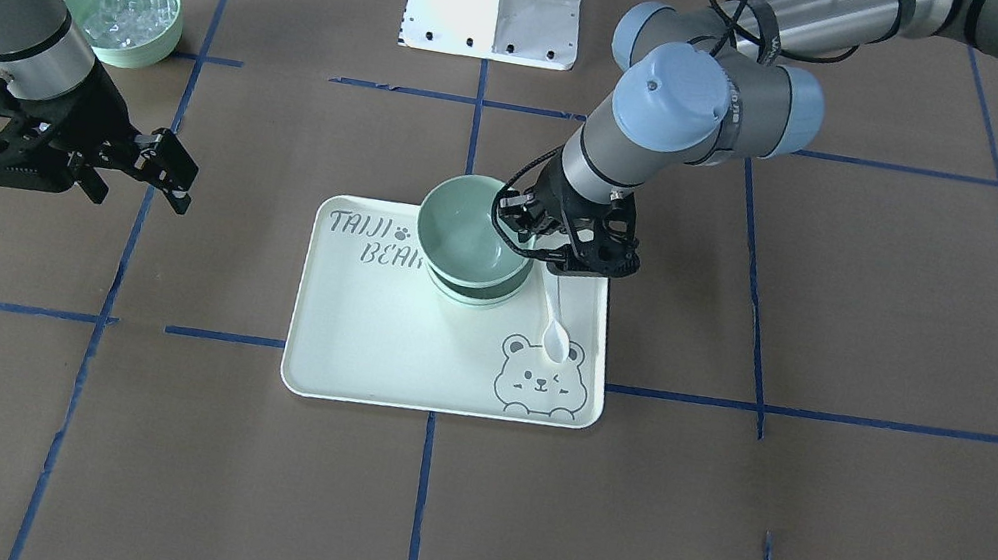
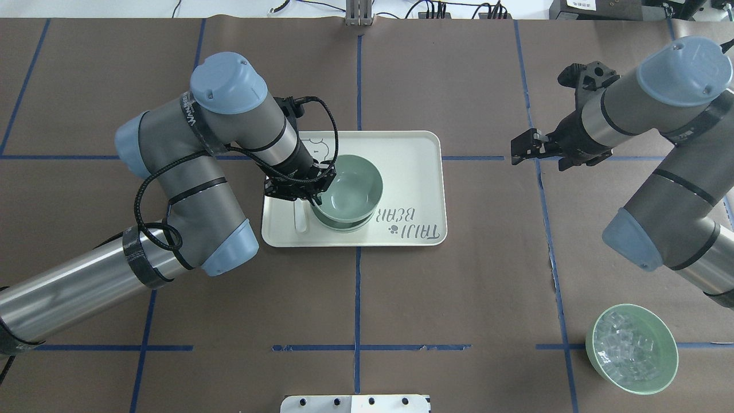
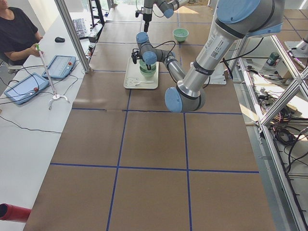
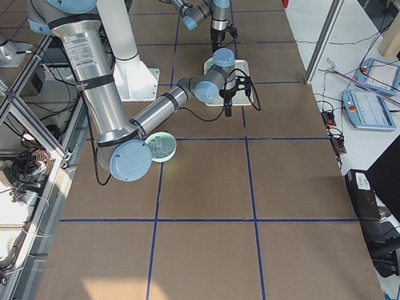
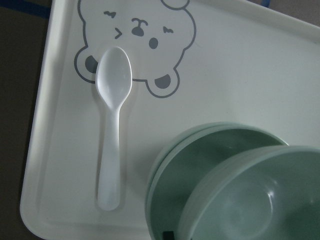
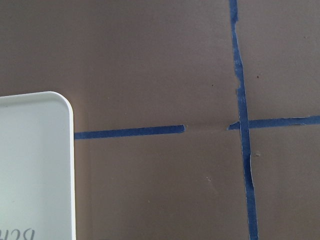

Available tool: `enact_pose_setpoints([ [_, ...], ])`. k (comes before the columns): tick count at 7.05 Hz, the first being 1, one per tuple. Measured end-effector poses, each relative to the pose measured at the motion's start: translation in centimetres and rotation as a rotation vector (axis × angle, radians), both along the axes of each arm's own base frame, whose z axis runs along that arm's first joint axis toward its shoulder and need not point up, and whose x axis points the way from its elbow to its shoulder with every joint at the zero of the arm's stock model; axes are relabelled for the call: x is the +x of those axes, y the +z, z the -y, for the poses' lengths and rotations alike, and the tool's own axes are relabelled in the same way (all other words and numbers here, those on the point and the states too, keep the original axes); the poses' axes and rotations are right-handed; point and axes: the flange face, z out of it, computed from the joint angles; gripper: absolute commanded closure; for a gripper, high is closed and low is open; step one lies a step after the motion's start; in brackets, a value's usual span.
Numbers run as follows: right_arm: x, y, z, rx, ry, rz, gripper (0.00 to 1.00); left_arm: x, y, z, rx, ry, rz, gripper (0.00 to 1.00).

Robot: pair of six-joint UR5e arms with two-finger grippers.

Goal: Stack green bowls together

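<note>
The green bowls stand on the pale tray (image 2: 413, 172). Two nested bowls (image 1: 476, 295) sit on the tray, also seen in the left wrist view (image 5: 200, 150). My left gripper (image 2: 316, 198) is shut on the rim of a third green bowl (image 2: 351, 184) and holds it slightly tilted, partly inside the nested pair; it also shows in the front view (image 1: 468, 224) and the left wrist view (image 5: 255, 195). My right gripper (image 2: 523, 150) is open and empty above the bare table, to the right of the tray.
A white spoon (image 5: 112, 115) lies on the tray beside the bowls, next to the bear drawing. A similar green bowl holding clear ice-like chunks (image 2: 631, 349) stands near the robot's right side. Blue tape lines cross the brown table.
</note>
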Motion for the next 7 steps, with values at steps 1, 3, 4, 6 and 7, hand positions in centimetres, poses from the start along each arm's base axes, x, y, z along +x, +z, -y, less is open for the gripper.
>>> enact_pose_setpoints([
  [1,0.03,-0.02,0.03,0.001,0.001,0.0,0.0,0.07,0.12,0.01,0.002,0.0,-0.002,1.0],
  [3,0.02,-0.06,0.05,0.001,0.002,0.0,0.0,0.13,0.31,0.04,0.001,0.001,0.0,1.0],
  [4,0.02,-0.09,0.06,0.001,0.002,0.001,0.0,0.18,0.41,0.07,0.001,0.002,0.001,1.0],
  [6,0.04,-0.12,0.07,0.001,0.002,0.001,0.0,0.24,0.58,0.11,0.001,0.002,0.003,1.0],
  [7,0.08,-0.16,0.08,0.002,0.002,0.002,0.0,0.25,0.63,0.12,0.0,0.002,0.004,0.29],
])
